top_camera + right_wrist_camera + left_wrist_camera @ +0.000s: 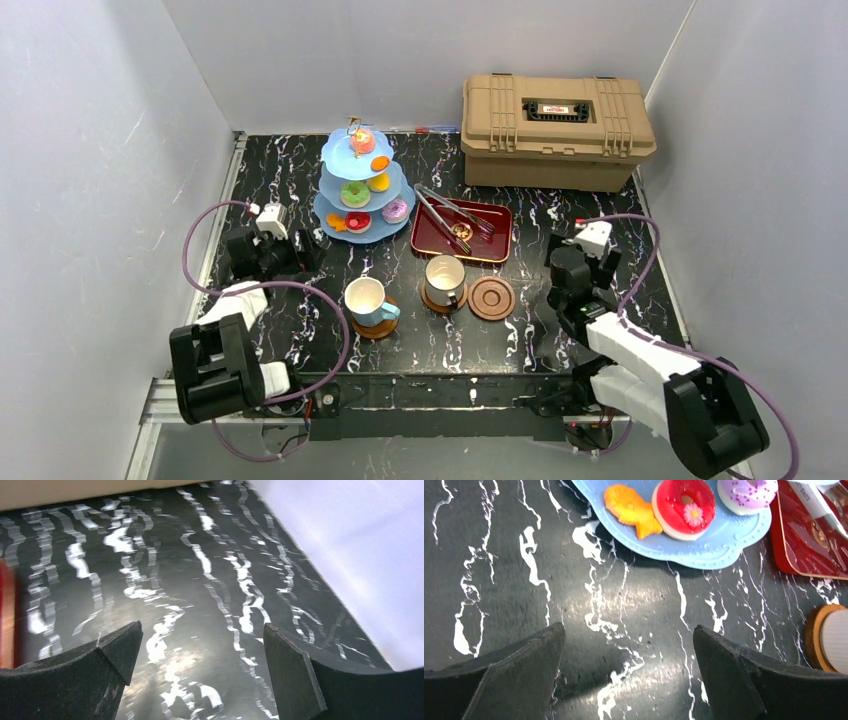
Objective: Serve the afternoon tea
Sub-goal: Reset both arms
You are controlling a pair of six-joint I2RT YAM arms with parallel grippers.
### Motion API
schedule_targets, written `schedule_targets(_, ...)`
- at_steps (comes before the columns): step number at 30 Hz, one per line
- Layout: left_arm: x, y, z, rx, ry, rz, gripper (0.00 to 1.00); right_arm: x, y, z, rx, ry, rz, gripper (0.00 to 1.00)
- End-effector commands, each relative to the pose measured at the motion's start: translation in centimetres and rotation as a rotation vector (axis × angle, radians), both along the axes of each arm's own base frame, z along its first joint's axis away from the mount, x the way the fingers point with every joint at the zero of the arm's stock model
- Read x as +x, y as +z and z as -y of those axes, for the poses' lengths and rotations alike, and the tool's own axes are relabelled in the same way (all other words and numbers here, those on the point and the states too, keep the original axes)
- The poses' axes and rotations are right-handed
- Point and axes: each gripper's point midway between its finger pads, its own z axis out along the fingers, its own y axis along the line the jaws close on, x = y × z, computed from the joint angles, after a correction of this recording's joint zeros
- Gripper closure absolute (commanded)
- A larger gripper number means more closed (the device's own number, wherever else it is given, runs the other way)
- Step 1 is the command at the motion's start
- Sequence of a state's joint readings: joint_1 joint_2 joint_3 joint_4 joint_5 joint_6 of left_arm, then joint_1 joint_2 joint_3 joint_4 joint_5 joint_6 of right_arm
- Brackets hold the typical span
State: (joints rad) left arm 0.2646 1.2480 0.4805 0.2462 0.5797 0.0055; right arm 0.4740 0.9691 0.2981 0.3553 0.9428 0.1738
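Note:
The light blue three-tier stand [360, 185] holds several toy donuts and cakes at the back middle. Its bottom tier [704, 550] carries a red donut [684, 502], an orange fish cake [631, 510] and a pink donut [746, 492]. The white-and-teal cup [367, 300] and the silvery-beige cup [445, 278] each stand on a brown saucer. A third saucer [492, 298] is bare. My left gripper [303, 250] [629, 635] is open and empty over bare table, short of the stand. My right gripper [563, 258] [202, 632] is open and empty, right of the bare saucer.
A dark red tray [463, 230] with metal tongs [445, 212] lies right of the stand, behind the silvery-beige cup; its edge shows in both wrist views [809, 545] [6, 615]. A tan case [555, 130] stands at the back right. White walls [360, 555] enclose the table.

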Motion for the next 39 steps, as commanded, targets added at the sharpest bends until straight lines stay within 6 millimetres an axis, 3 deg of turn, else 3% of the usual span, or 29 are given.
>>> schedule_targets(1, 3.2, 1.8, -0.6, 0.013, 0.060, 0.207, 0.02, 0.9, 2.5, 4.7, 0.021, -0.214, 0.176, 0.02)
schedule_targets(4, 4.3, 1.1, -0.6, 0.036, 0.077, 0.238, 0.02, 1.8, 1.2, 5.7, 0.037, -0.213, 0.175, 0.02)
schedule_targets(10, 5.3, 0.2, -0.6, 0.073, 0.089, 0.271, 0.02, 4.5, -1.5, 5.9, 0.028, -0.170, 0.131, 0.02)
schedule_targets(14, 4.0, 0.5, 0.7, 0.137, 0.040, 0.384, 0.02, 5.3, -3.6, 5.5, 0.028, -0.131, 0.114, 0.02)
schedule_targets(16, 3.3, 0.7, 1.2, 0.137, 0.032, 0.478, 0.02, 5.5, -3.4, 4.9, 0.010, -0.071, 0.131, 0.02)
schedule_targets(18, 2.8, -0.3, 1.3, 0.144, 0.022, 0.423, 0.02, 5.7, -3.7, 3.5, 0.007, 0.032, 0.119, 0.02)
schedule_targets(20, 3.9, -0.9, 1.2, 0.166, 0.021, 0.367, 0.02, 6.2, -5.1, 2.0, -0.009, 0.138, 0.086, 0.02)
schedule_targets(21, 4.5, -1.0, 1.3, 0.163, 0.017, 0.346, 0.02, 7.1, -4.5, 2.0, -0.031, 0.136, 0.110, 0.02)
schedule_targets(23, 4.4, -0.9, 1.3, 0.184, 0.018, 0.340, 0.02, 7.5, -6.0, 2.3, -0.007, 0.126, 0.014, 0.02)
schedule_targets(39, 4.5, -0.9, 1.4, 0.183, 0.020, 0.346, 0.02, 7.5, -5.5, 2.5, 0.013, 0.128, 0.051, 0.02)
